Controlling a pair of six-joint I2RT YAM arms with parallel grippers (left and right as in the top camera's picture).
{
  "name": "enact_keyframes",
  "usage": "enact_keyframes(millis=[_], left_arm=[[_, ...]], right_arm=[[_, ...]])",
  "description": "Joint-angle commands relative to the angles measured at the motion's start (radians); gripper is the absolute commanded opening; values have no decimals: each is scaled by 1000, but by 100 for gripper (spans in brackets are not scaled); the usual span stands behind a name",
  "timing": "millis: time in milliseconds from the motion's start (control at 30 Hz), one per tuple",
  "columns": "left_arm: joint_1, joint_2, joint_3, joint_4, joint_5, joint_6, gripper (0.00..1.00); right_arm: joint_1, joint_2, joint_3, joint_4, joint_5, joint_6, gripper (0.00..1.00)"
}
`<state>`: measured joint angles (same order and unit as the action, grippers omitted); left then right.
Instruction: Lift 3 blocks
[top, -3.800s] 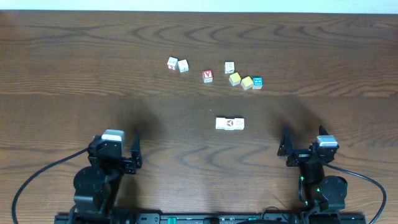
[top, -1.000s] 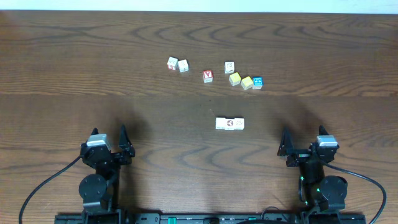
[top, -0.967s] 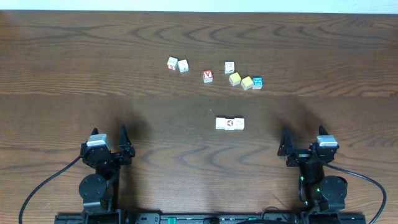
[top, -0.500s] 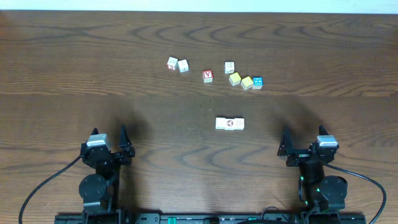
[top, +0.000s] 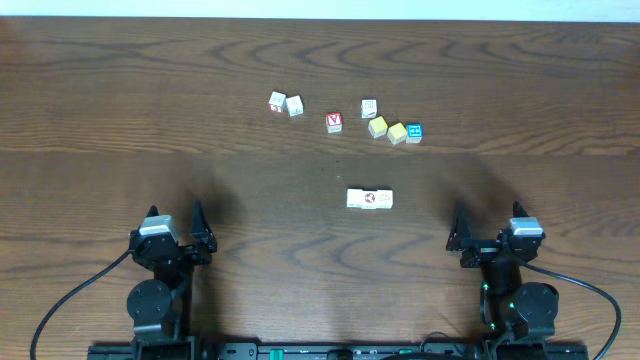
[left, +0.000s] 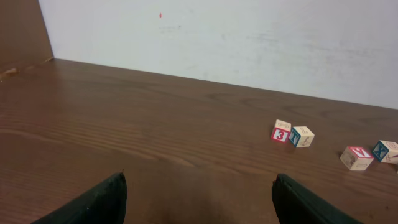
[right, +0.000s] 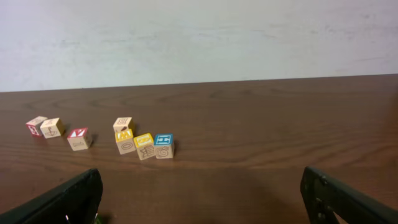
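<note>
3 blocks (top: 370, 199) lie flat on the table (top: 100, 120) in one touching side-by-side row, on the robot's side of the red cube (top: 334, 122) and slightly to its right, not held by either arm. Jaws: left gripper (top: 175, 213) sits well apart from the red cube, toward the robot and off to its left, spread wide and empty; right gripper (top: 487, 218) sits toward the robot and off to the red cube's right, also wide apart with nothing between the fingers. Other loose cubes flank the red cube: a white pair (top: 285, 103) just left, and to the right a white cube (top: 369, 108), a yellow pair (top: 387, 130) and a blue cube (top: 414, 132).
</note>
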<state>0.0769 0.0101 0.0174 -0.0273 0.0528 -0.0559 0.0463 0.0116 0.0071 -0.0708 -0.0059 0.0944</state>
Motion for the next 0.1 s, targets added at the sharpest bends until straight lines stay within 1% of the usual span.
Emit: enact_keyframes(millis=[0, 67], left_arm=[[5, -5, -13, -43, -20, -9, 75], [5, -5, -13, -43, -20, -9, 75]], right_arm=[[-4, -7, -2, -4, 8, -11, 99], [-4, -7, -2, -4, 8, -11, 99]])
